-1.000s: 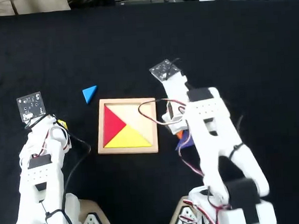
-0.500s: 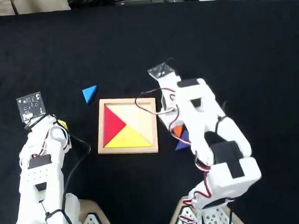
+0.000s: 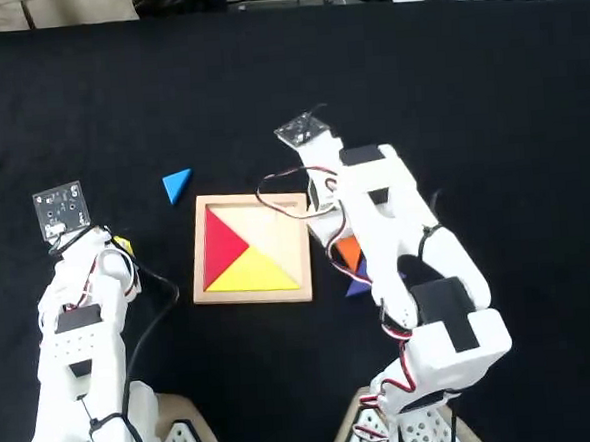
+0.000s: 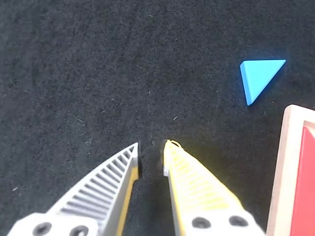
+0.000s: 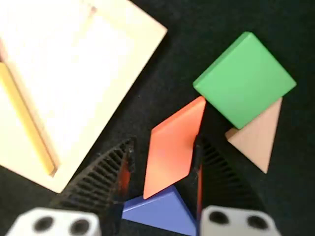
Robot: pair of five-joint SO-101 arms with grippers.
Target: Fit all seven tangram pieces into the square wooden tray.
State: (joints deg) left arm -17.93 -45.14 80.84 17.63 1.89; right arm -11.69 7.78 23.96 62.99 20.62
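The square wooden tray (image 3: 299,249) holds a red triangle (image 3: 221,246) and a yellow triangle (image 3: 253,275). A small blue triangle (image 3: 176,183) (image 4: 258,77) lies on the cloth beyond the tray's far left corner. Just right of the tray, my right gripper (image 5: 162,150) is open and low, its fingers on either side of the orange parallelogram (image 5: 174,147) (image 3: 347,251). Touching that piece are a green square (image 5: 244,81), with a tan triangle (image 5: 258,135) against it, and a purple triangle (image 5: 162,209) (image 3: 360,285). My left gripper (image 4: 151,147) rests left of the tray, narrowly open and holding nothing.
The table is covered in black cloth (image 3: 488,99). The tray's far right part (image 5: 74,73) is bare wood. The right arm's body (image 3: 396,235) covers most of the loose pieces in the high view. Open cloth lies to the far side and right.
The right arm has swung left toward the tray and come down over the orange parallelogram. The left arm has not moved.
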